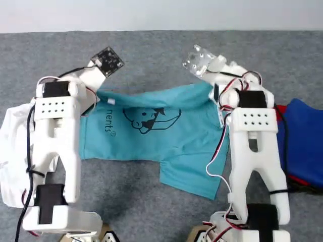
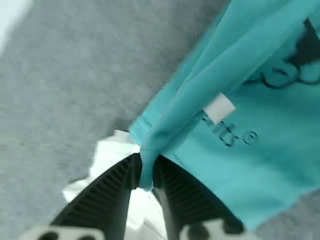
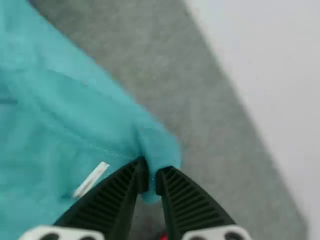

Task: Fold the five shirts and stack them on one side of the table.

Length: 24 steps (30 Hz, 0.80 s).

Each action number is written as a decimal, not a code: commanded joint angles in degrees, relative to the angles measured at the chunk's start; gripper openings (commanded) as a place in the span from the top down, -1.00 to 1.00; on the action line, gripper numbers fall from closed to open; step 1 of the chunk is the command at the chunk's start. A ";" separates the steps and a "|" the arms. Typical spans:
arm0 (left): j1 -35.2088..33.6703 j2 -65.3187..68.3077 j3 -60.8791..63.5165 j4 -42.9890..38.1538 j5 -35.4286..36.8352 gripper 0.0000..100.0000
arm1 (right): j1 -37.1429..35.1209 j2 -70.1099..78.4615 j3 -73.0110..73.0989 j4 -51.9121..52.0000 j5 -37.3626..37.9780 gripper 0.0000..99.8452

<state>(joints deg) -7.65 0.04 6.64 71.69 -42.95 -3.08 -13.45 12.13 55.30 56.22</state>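
High view first: a white shirt (image 1: 11, 151) lies crumpled at the left edge of the grey table cover (image 1: 151, 50), partly under the left arm (image 1: 55, 131). A blue shirt (image 1: 303, 143) lies at the right edge with a strip of red cloth (image 1: 282, 108) showing beside it, partly hidden behind the right arm (image 1: 252, 136). Between them the teal shirt (image 1: 151, 136) is spread across the middle, its dark print (image 1: 151, 118) facing up and one sleeve pointing toward the near edge. The white bodies of both arms cover its outer ends.

Both arms stretch away from their bases at the near edge, one to each far corner of the teal shirt, with the wrists tipped down. The left gripper (image 2: 146, 172) is clamped on a bunched fold at the shirt's far left corner; a small white tag (image 2: 219, 107) sits near the pinch, and white cloth shows under the fingers. The right gripper (image 3: 150, 182) pinches the far right corner tight between its black fingers, above bare grey cover.
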 commanded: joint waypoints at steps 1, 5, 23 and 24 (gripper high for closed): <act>0.00 1.23 -1.80 3.43 -0.62 0.99 | -0.22 -4.00 -2.90 8.31 -2.20 0.98; 0.00 3.87 -1.80 5.98 -0.70 0.99 | -0.22 -4.26 -2.90 14.81 -4.31 0.98; -2.46 8.18 -1.80 9.32 -0.88 0.99 | -0.57 -4.53 -3.25 34.86 -9.14 0.98; -2.64 8.18 -1.80 9.67 -1.41 0.99 | -0.57 -4.53 -3.25 35.91 -9.93 0.98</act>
<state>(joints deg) -9.49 8.48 6.64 79.60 -43.12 -3.16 -15.12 12.04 88.26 48.22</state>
